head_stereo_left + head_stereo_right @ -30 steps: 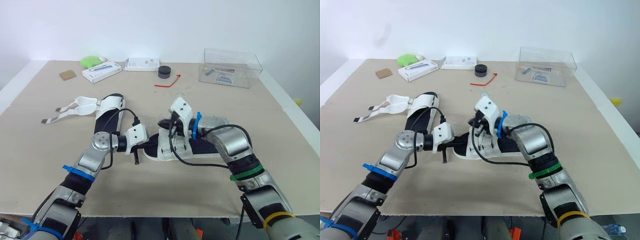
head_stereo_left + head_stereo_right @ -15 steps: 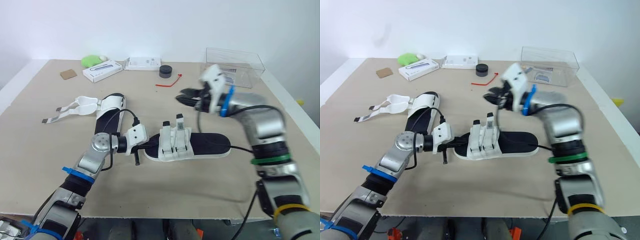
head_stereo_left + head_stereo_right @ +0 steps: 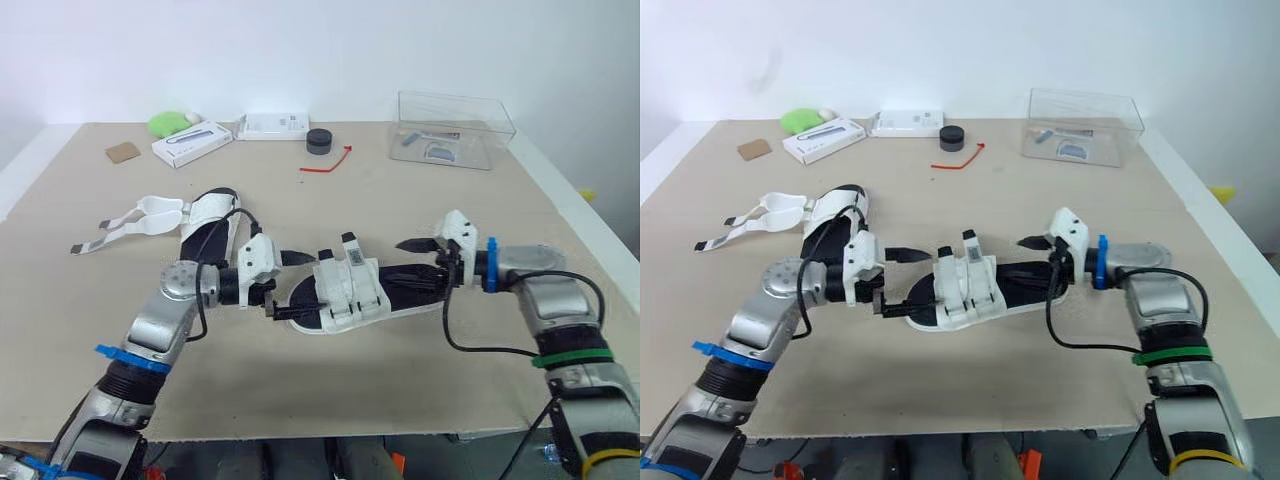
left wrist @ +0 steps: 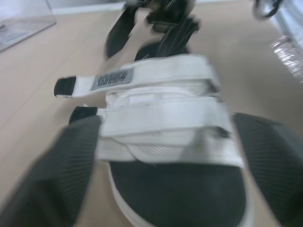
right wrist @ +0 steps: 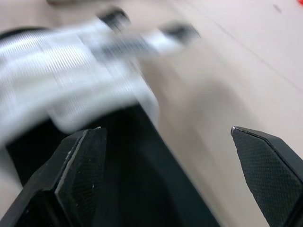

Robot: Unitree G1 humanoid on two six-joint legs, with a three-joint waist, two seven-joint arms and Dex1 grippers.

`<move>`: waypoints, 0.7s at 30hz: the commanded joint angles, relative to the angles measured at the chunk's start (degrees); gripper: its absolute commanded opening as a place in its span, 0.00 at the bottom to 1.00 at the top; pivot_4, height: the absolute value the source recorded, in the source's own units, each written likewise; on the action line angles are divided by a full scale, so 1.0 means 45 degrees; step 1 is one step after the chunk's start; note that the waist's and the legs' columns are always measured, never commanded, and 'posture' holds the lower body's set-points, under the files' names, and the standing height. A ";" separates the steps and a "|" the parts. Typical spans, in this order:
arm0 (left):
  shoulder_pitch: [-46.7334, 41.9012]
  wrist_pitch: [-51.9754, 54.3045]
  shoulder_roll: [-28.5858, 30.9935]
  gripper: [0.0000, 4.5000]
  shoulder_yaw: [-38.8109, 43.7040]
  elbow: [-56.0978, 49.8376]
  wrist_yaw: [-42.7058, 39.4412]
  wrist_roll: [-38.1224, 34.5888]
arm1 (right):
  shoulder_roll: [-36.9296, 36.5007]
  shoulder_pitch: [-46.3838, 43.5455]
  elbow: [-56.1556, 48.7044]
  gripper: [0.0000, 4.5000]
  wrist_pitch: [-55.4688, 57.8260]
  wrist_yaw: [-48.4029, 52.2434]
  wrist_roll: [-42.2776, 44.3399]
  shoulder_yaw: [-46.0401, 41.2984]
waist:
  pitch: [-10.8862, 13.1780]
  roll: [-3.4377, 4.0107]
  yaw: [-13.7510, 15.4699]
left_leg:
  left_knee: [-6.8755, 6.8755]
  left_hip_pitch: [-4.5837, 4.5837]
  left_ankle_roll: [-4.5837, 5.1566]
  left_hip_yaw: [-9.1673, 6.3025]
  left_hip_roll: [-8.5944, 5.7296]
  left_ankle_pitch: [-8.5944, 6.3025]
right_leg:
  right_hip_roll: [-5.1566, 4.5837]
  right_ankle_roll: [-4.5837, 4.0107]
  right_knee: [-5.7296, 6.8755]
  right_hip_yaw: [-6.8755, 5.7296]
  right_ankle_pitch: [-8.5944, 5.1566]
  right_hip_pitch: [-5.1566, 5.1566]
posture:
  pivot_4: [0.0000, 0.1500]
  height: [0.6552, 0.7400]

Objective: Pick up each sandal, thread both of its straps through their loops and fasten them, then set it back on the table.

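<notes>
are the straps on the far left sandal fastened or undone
Undone: both straps of the far sandal lie splayed flat on the table beside its sole.

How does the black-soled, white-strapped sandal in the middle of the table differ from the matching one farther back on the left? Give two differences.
Straps: the middle sandal has both folded closed across its footbed; the left sandal has them splayed open sideways. Pose: the middle sandal lies crosswise; the left sandal points away from the robot. Both have black footbeds and white straps.
</notes>
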 commanded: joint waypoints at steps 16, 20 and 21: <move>0.1985 0.0517 0.1465 1.00 0.0965 -0.2418 0.0223 -0.0789 | 0.1440 -0.0748 0.0735 0.21 -0.1594 0.2037 -0.0540 0.1487 | 0.0002 0.0002 0.0122 | 0.0000 -0.0012 -0.0015 0.0041 -0.0026 -0.0012 | -0.0052 -0.0031 -0.0002 0.0014 0.0013 -0.0006 | 1.00 1.00; 0.2316 0.0439 0.1582 1.00 0.0989 -0.2610 0.0431 -0.0696 | 0.1591 -0.0924 0.1006 0.02 -0.1839 0.2172 -0.0666 0.1536 | 0.0001 0.0002 0.0121 | 0.0000 -0.0005 -0.0016 0.0039 -0.0024 -0.0012 | -0.0049 -0.0034 -0.0002 0.0013 0.0014 -0.0004 | 1.00 1.00; 0.2391 0.0422 0.1607 1.00 0.0997 -0.2638 0.0484 -0.0683 | 0.1629 -0.0970 0.1048 0.02 -0.1846 0.2195 -0.0669 0.1517 | 0.0001 0.0001 0.0121 | 0.0000 -0.0002 -0.0016 0.0040 -0.0025 -0.0012 | -0.0050 -0.0034 0.0001 0.0015 0.0014 -0.0003 | 1.00 1.00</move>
